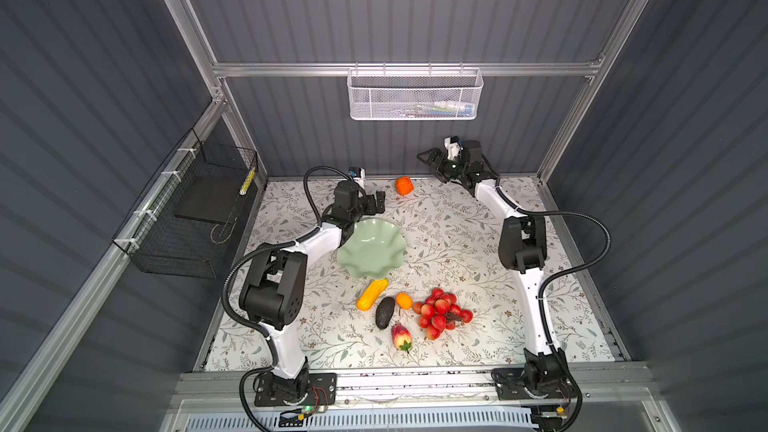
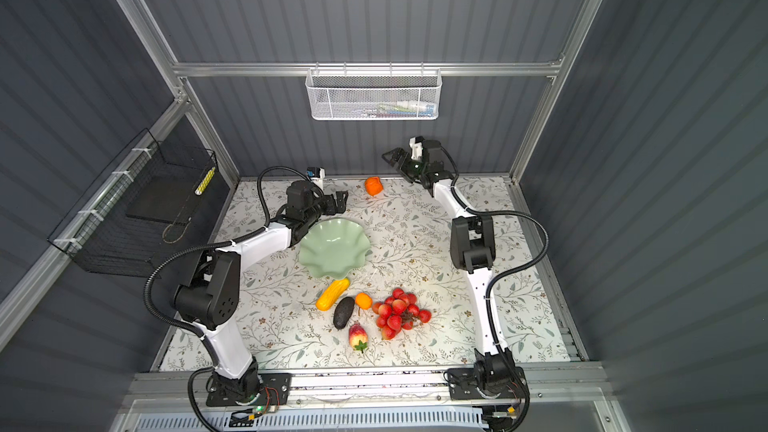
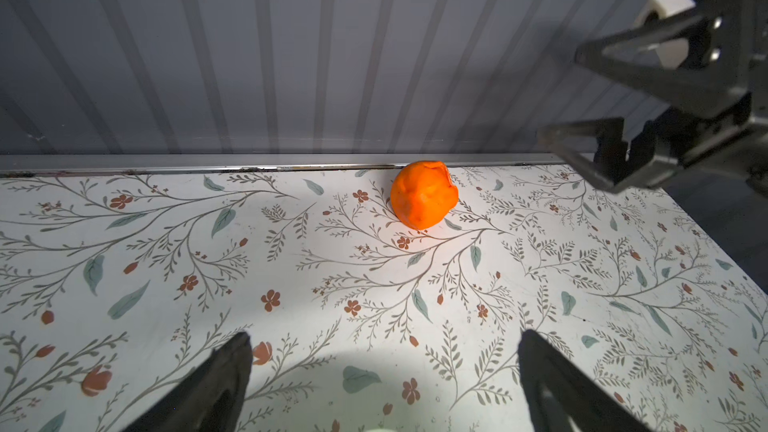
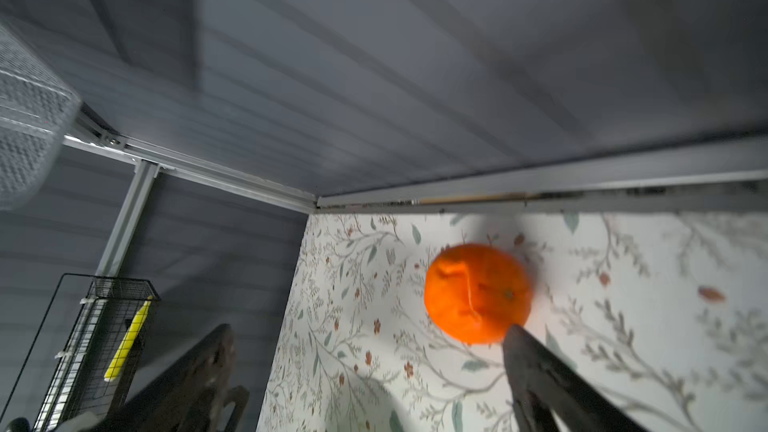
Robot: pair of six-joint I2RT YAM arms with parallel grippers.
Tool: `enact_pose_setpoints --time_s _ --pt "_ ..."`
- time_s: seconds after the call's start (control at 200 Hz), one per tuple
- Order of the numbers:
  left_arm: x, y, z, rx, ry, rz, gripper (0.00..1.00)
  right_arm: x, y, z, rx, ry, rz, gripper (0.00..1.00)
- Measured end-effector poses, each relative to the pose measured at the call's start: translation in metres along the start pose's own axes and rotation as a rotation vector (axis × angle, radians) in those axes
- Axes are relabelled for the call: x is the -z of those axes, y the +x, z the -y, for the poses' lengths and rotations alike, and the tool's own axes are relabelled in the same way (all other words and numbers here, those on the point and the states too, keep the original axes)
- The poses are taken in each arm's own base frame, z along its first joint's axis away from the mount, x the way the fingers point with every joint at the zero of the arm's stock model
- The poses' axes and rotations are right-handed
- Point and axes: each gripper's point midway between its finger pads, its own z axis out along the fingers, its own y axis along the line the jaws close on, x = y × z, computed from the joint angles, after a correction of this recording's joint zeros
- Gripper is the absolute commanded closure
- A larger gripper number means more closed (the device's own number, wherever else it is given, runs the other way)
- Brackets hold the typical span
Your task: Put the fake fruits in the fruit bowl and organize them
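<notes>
fruit bowl (image 1: pixel 371 251): middle of table (image 1: pixel 457 243) | bunch of red berries (image 1: pixel 442 312): on table, in front of bowl | left gripper (image 3: pixel 384 338): jaws wide apart, holding nothing | right gripper (image 4: pixel 370 330): jaws also wide apart, nothing held, raised | ridged oblong (image 1: pixel 372 294), avocado (image 1: pixel 385 312), strawberry (image 1: pixel 401 337): near berries, outside bowl | round orange (image 1: pixel 404 185): far table edge, between grippers | small citrus (image 1: pixel 404 300): between avocado and berries

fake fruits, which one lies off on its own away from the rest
The round orange, alone by the back wall beyond the fruit bowl. The ridged oblong, avocado, small citrus, strawberry and berry bunch cluster together on the bowl's near side.
</notes>
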Motion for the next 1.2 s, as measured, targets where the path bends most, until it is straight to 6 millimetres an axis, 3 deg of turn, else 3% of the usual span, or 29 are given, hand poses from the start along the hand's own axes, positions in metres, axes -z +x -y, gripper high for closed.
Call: enact_pose_setpoints --time_s 0.105,0.27,0.375,1.201 --pt "0.000 0.000 0.001 0.000 0.008 0.000 0.00 -0.014 -0.006 0.014 -0.012 -0.014 0.026 0.01" --pt "0.000 0.000 0.003 0.000 0.018 -0.001 0.00 -0.038 0.031 0.064 -0.114 0.044 -0.024 0.01" --pt "0.000 0.000 0.004 0.000 0.025 -0.003 0.00 -0.046 0.046 0.076 -0.151 0.063 -0.044 0.01" --pt "0.000 0.000 0.003 0.001 0.023 -0.001 0.00 -0.072 0.081 0.022 -0.183 -0.018 -0.107 0.01"
